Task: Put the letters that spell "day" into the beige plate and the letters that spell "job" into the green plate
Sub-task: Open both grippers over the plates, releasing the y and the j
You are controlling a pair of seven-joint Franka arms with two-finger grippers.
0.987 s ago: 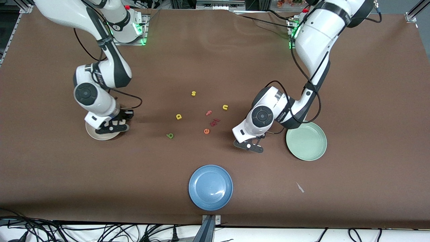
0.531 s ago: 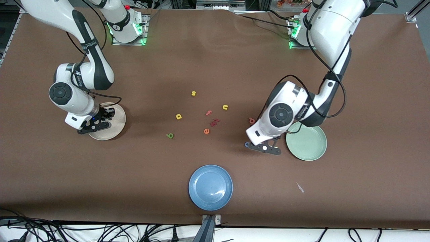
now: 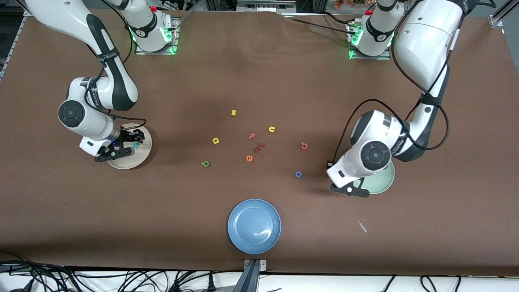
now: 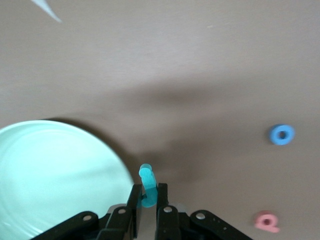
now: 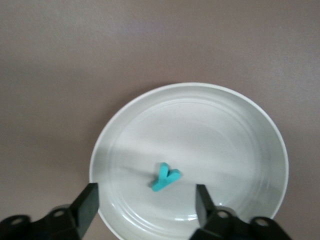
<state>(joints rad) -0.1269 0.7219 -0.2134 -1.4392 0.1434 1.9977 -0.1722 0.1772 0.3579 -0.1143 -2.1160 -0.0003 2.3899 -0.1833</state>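
My right gripper [image 3: 130,142] hangs open over the beige plate [image 3: 121,164]. The teal y [image 5: 165,177] lies loose in that plate [image 5: 190,86], between the spread fingers [image 5: 87,200] and touching neither. My left gripper [image 4: 148,190] is shut on the teal j [image 4: 148,181], held just off the rim of the green plate [image 4: 50,175], over the table. The same left gripper [image 3: 351,188] shows at the green plate's [image 3: 383,182] edge. The blue o [image 3: 298,174], salmon-pink letter [image 3: 304,145], yellow rounded letter [image 3: 216,140] and green stemmed letter [image 3: 205,164] lie on the table.
A blue plate [image 3: 254,226] sits near the front edge. Mid-table lie a yellow s [image 3: 233,112], yellow u [image 3: 272,129], pink f [image 3: 252,136], dark red pieces [image 3: 259,147] and orange e [image 3: 249,158]. A white scrap [image 3: 362,226] lies toward the left arm's end.
My right gripper has opened and the teal y now lies in the beige plate. My left arm has carried the teal j to the green plate's edge, uncovering the blue o and salmon-pink letter.
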